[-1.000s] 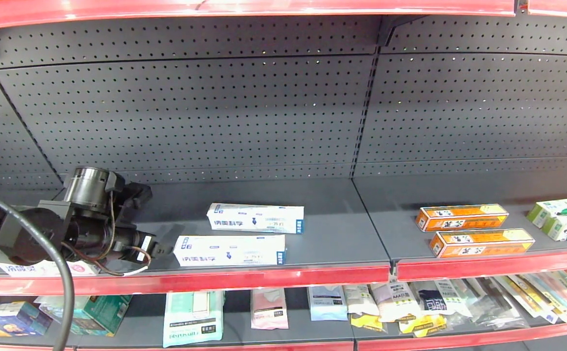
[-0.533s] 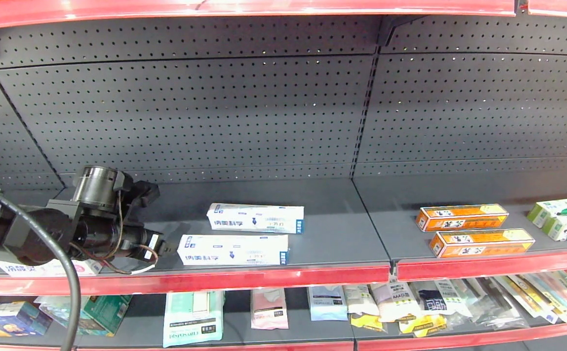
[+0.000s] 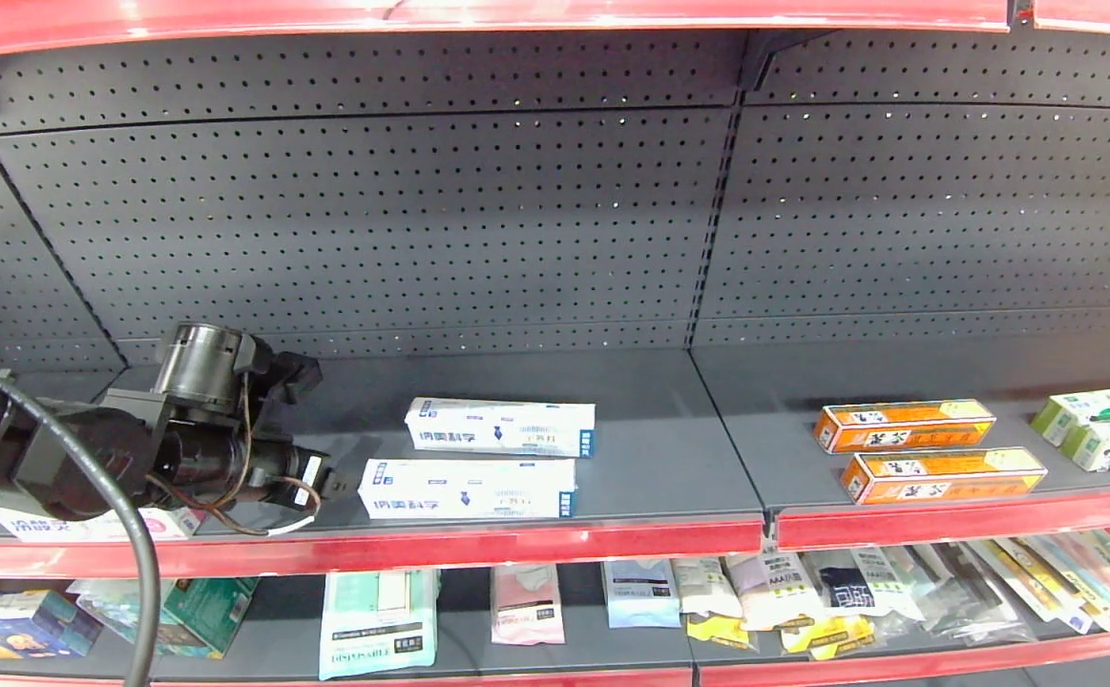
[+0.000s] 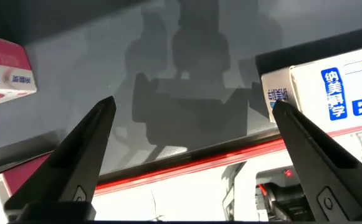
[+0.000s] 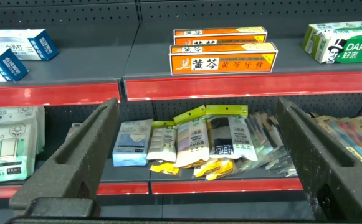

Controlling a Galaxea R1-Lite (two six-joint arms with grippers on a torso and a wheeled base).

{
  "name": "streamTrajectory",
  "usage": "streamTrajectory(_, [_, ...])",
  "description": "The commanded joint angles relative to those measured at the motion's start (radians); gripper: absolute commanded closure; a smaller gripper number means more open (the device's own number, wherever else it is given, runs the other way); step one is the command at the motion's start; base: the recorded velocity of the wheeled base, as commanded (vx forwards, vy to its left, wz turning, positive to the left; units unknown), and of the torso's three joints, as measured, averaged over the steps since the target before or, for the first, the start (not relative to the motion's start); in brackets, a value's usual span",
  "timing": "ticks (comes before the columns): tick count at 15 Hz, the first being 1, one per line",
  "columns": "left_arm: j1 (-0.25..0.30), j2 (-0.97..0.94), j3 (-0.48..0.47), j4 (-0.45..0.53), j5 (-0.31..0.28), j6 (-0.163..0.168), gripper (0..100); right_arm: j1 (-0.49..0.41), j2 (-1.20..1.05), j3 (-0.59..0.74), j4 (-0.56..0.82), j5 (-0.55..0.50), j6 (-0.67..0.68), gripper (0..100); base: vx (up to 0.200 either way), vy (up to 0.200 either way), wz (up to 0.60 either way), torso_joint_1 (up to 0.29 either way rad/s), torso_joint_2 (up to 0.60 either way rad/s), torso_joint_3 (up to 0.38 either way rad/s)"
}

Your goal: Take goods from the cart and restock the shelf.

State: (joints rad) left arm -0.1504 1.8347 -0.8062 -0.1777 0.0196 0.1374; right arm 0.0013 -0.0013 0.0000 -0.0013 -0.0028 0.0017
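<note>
Two white-and-blue boxes lie on the grey shelf (image 3: 655, 448): a front one (image 3: 469, 489) near the red edge and a rear one (image 3: 500, 426) behind it. My left gripper (image 3: 333, 483) is low over the shelf at the front box's left end, open. In the left wrist view the gripper (image 4: 193, 102) has its fingers wide apart, and one fingertip (image 4: 286, 115) touches the end of that box (image 4: 330, 93). My right gripper (image 5: 196, 155) is open and holds nothing, out in front of the shelves.
A pink-and-white box (image 3: 87, 523) lies under my left arm. Two orange boxes (image 3: 927, 448) and green boxes (image 3: 1103, 425) lie on the shelf's right section. The lower shelf holds hanging packets (image 3: 774, 592) and pouches (image 3: 378, 620). The perforated back panel (image 3: 421, 219) stands behind.
My left gripper has slid to the right along the shelf, and the front white-and-blue box has shifted right with it. The rear box has not moved.
</note>
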Motion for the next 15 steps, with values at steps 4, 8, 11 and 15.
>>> streamTrajectory(4, [-0.014, 0.0, -0.004, 0.0, 0.0, -0.006, 0, 0.0, 0.001, 0.0, 0.0, 0.0, 0.0, 0, 0.0, 0.0, 0.0, 0.0, 0.0, 0.0])
streamTrajectory(8, [-0.026, 0.001, -0.008, 0.0, 0.0, -0.012, 0, 0.0, 0.001, 0.0, 0.0, 0.0, 0.0, 0, 0.0, 0.0, 0.0, 0.0, 0.0, 0.0])
streamTrajectory(11, [-0.043, 0.003, -0.008, 0.0, 0.0, -0.05, 0, 0.0, 0.001, 0.0, 0.0, 0.0, 0.0, 0, 0.0, 0.0, 0.0, 0.0, 0.0, 0.0])
streamTrajectory(15, [-0.043, 0.006, -0.01, 0.0, 0.0, -0.048, 0, 0.0, 0.001, 0.0, 0.0, 0.0, 0.0, 0, 0.0, 0.0, 0.0, 0.0, 0.0, 0.0])
